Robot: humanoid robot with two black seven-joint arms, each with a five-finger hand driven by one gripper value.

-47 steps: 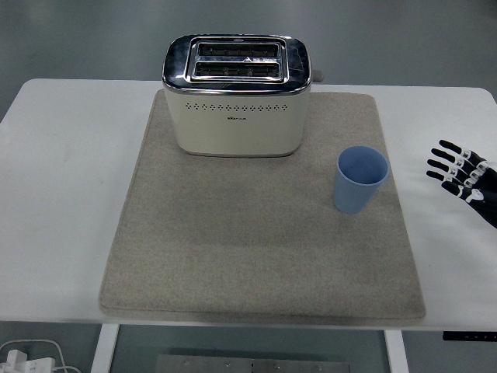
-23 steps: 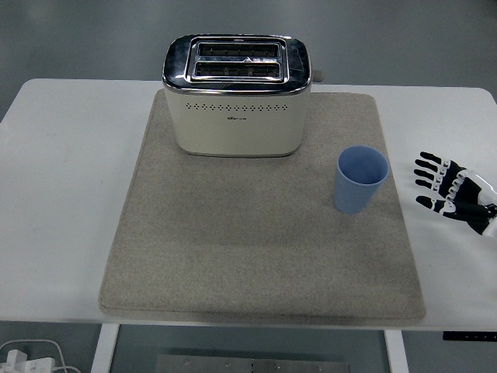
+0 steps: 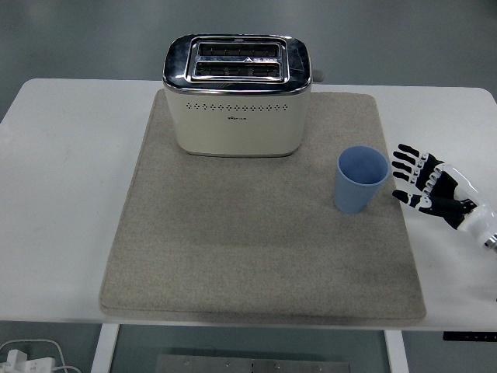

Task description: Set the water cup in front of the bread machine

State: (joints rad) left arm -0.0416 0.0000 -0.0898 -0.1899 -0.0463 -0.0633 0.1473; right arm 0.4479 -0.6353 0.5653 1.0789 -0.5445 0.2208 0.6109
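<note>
A light blue water cup (image 3: pixel 360 179) stands upright and empty on the right part of the grey mat (image 3: pixel 256 233). The cream bread machine (image 3: pixel 237 95) with a chrome top stands at the mat's far middle, to the cup's left and behind it. My right hand (image 3: pixel 415 180) comes in from the right edge with its fingers spread and empty. It is just right of the cup and a small gap apart from it. The left arm does not show.
The white table (image 3: pixel 62 179) carries the mat; its near edge runs just below the mat. A white power strip (image 3: pixel 23 359) with cable lies on the floor at the bottom left.
My right hand has moved left across the table toward the cup, from near the right edge to just beside it. The cup and bread machine have not moved.
</note>
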